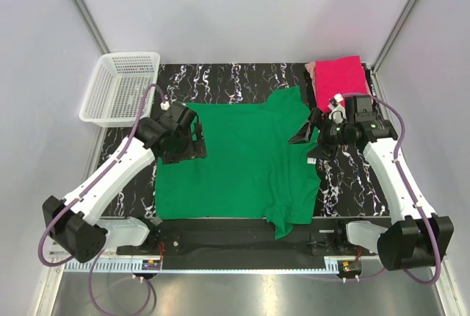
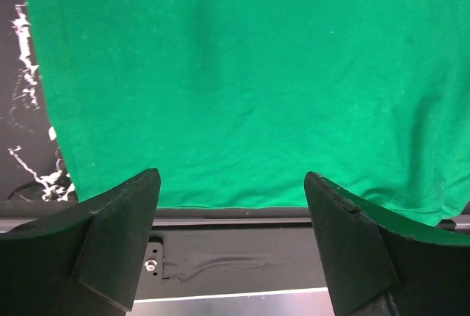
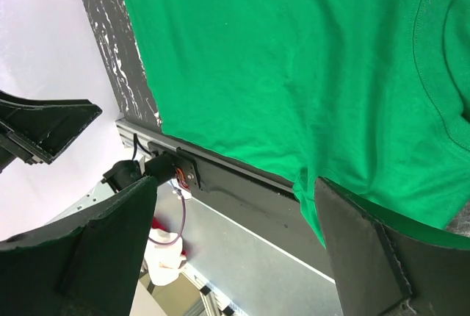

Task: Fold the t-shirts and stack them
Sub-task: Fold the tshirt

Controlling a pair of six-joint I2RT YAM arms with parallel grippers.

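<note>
Currently both arms reach in from the near edge, elbows out. The left gripper (image 1: 192, 139) hovers over the far-left part of the plain bright green cloth t-shirt (image 1: 242, 162). Its jaws are wide apart with nothing between them, and its wrist view looks down on cloth and the near table rail. The right gripper (image 1: 308, 143) hangs over the shirt's right edge by the collar. It is also spread wide and holds nothing.

The white plastic mesh basket (image 1: 121, 56) sits at the far-left corner, jutting over the left edge of the black white-veined marble-pattern tabletop (image 1: 220, 77). Its mesh floor is in plain sight.

The green shirt lies spread flat mid-table, with the neck to the right and the hem to the left. One sleeve points to the far side and the other droops over the near edge. Its knit is smooth with light wrinkles, and a small white neck label (image 1: 311, 160) shows. The hot pink cloth t-shirt (image 1: 339, 77) is folded into a rectangle at the far-right corner, apart from the green one.
</note>
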